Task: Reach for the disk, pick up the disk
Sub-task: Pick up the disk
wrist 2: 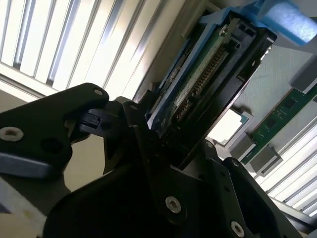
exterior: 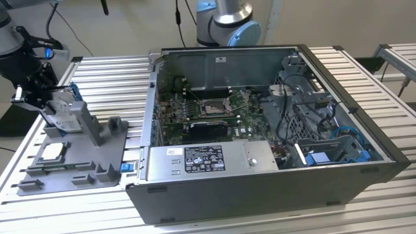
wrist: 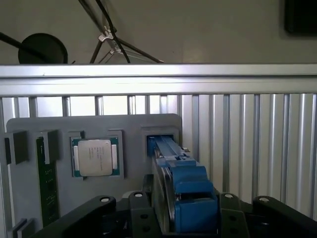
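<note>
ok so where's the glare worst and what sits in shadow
second wrist view: the table slats blow out to white beside the disk, and the foreground is near black; first wrist view: even light, a soft sheen on the chip; exterior view: evenly lit, only the computer case interior goes dim

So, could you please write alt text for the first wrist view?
The disk, edge-on in its blue bracket, stands in a slot of a grey holder, with the black gripper around its near end. A square silver chip sits in a recess beside it, ribbed metal table behind.
</note>
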